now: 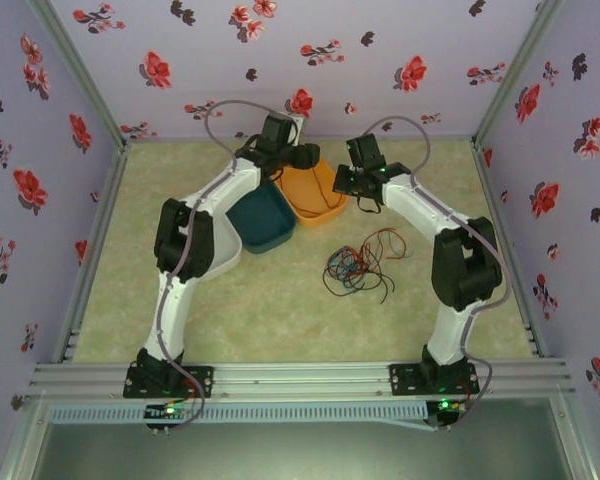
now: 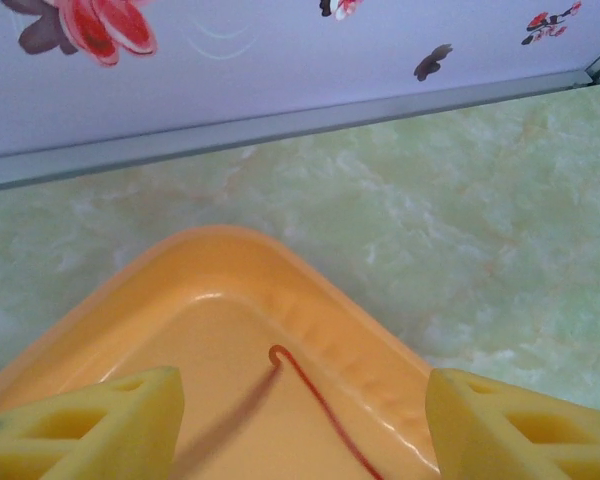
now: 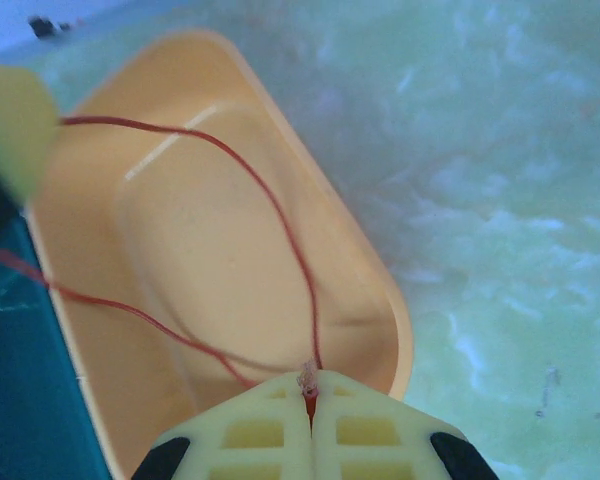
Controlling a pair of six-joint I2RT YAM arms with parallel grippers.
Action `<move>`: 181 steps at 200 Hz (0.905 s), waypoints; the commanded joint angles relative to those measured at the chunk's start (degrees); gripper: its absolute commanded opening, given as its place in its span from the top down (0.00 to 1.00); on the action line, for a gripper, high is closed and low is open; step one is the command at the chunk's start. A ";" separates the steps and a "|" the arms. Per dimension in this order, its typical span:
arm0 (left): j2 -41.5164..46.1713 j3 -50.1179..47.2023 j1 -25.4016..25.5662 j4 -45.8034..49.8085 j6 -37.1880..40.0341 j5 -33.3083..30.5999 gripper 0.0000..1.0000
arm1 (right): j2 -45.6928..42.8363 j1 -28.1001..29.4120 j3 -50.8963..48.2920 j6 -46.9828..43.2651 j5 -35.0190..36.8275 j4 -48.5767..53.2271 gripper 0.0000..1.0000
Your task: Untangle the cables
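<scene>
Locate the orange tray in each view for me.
Top external: orange tray centre back, right of the teal tray.
Left wrist: lower left, between the open jaws.
Right wrist: left half, above the shut jaws.
Shared landmark: red cable over the tray in both wrist views.

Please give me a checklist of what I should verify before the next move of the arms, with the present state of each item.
1. Right gripper shut on the red cable: ok, the cable is pinched at the fingertips.
2. Left gripper open and gripping nothing: ok, its fingers stand wide apart.
3. Red cable positioned over the orange bin: ok, both wrist views show it above the bin.
4. Red cable fully free of the bundle: cannot tell.
5. Red cable resting on the bin floor rather than hanging: cannot tell.
6. All cables separated: not ok, the bundle lies tangled on the table.
</scene>
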State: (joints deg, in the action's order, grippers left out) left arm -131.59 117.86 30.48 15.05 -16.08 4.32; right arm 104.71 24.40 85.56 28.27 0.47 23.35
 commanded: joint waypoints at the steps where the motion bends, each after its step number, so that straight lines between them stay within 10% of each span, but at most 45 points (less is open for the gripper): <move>1: -4.19 4.78 -0.40 1.73 1.55 0.70 0.34 | -2.81 0.99 -1.30 -1.80 4.09 0.63 1.00; 92: -1.32 2.93 -1.21 0.15 2.77 -3.10 0.38 | -0.99 3.29 1.01 -4.64 5.11 1.06 1.00; 181: 27.15 -28.78 -3.06 -11.66 -3.21 -14.64 0.03 | 15.27 6.59 17.74 -10.62 4.58 16.40 1.00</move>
State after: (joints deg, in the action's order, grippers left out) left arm -110.85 95.13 27.88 8.54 -17.50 -6.57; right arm 116.66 29.71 99.74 20.73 4.16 32.67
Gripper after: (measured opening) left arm 0.911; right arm 0.062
